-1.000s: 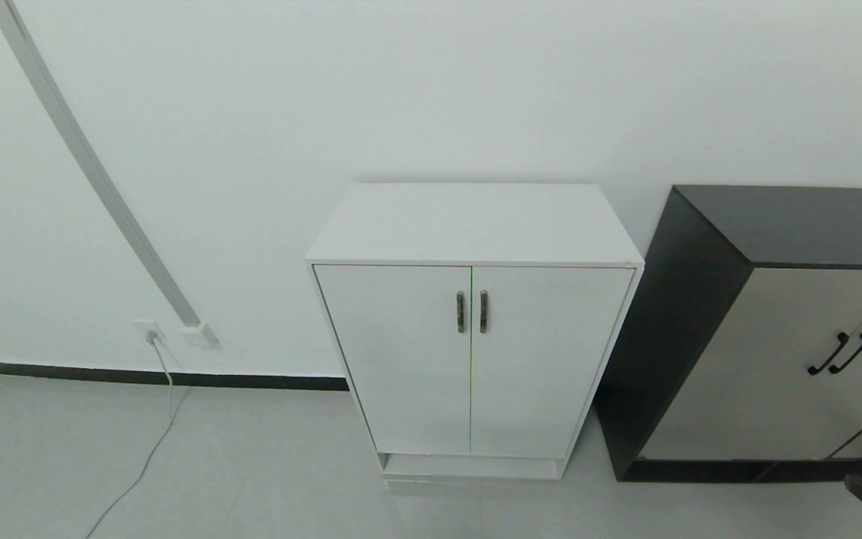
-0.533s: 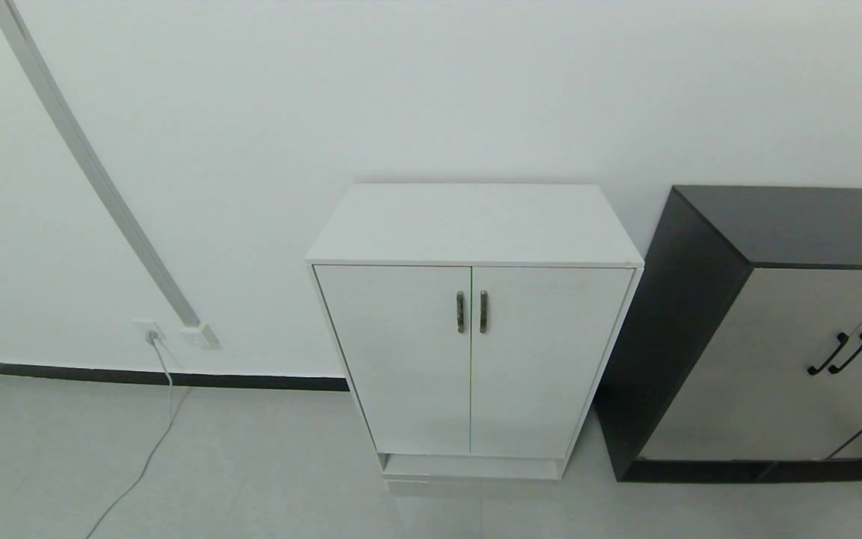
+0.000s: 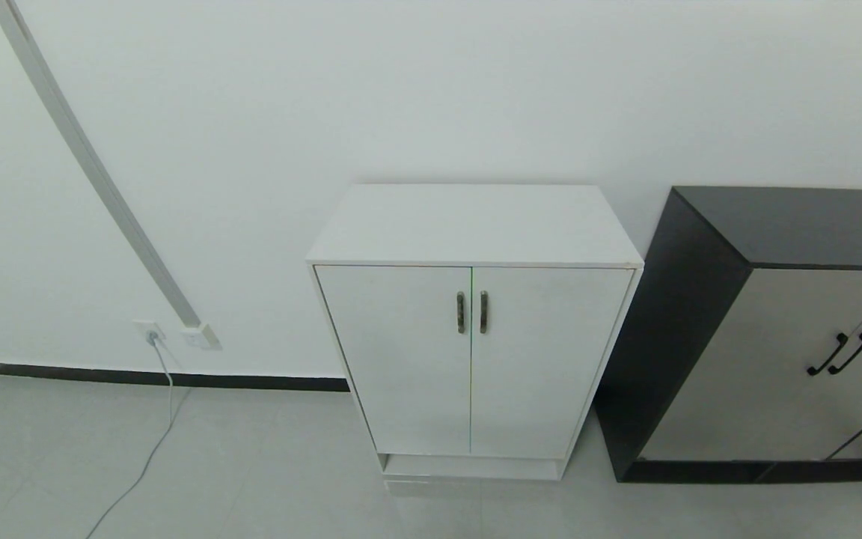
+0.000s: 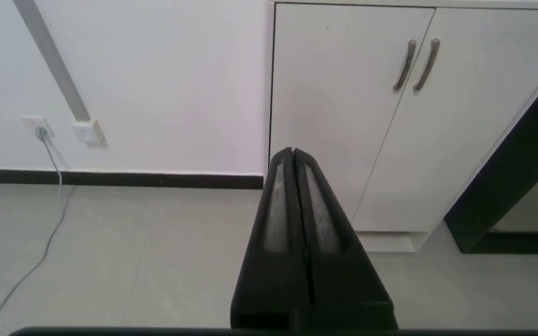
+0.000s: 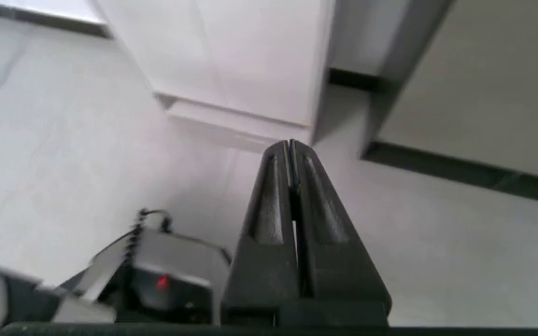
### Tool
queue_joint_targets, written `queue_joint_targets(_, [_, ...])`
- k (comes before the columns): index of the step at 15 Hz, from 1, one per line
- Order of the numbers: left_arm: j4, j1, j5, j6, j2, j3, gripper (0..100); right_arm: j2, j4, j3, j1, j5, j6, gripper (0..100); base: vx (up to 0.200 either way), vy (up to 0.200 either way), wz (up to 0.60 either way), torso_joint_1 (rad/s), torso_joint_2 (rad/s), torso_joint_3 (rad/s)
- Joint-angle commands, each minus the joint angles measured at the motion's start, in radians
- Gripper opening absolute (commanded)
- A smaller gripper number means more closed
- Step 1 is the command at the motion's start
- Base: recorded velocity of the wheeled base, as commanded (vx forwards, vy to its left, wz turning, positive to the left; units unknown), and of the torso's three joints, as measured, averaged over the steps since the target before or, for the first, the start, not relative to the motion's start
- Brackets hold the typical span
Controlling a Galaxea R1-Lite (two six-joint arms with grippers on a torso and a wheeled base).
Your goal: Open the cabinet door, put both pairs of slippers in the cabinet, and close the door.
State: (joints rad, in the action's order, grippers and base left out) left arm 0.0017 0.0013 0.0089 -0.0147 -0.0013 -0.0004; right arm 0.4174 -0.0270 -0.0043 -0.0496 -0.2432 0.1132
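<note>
Head: cabinet (image 3: 468,224) against the wall, both doors shut, handles (image 3: 471,312) free.

Left wrist: left gripper (image 4: 292,163) pressed together, empty. Cabinet front lies ahead of it, well apart.

Right wrist: right gripper (image 5: 290,154) pressed together, empty, above the floor (image 5: 82,140). Cabinet foot ahead of it, apart.

Progress: cannot tell whether slippers are inside; either nothing is begun or all is done.

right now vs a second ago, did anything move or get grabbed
A dark shape at the head view's lower right corner, likely the right arm, drew back down and right. Nothing was grasped or released. The cabinet doors stay closed, the black cabinet is unmoved, and the left end effector and right end effector are shut and empty.
</note>
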Motion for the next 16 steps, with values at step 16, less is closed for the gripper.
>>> queue_joint_targets(16, [0.000, 0.000, 0.000, 0.001, 0.001, -0.001, 0, -0.192, 0.024, 0.003, 0.497, 0.153, -0.067, 0, 0.000, 0.000, 0.00, 0.000, 0.00, 0.000])
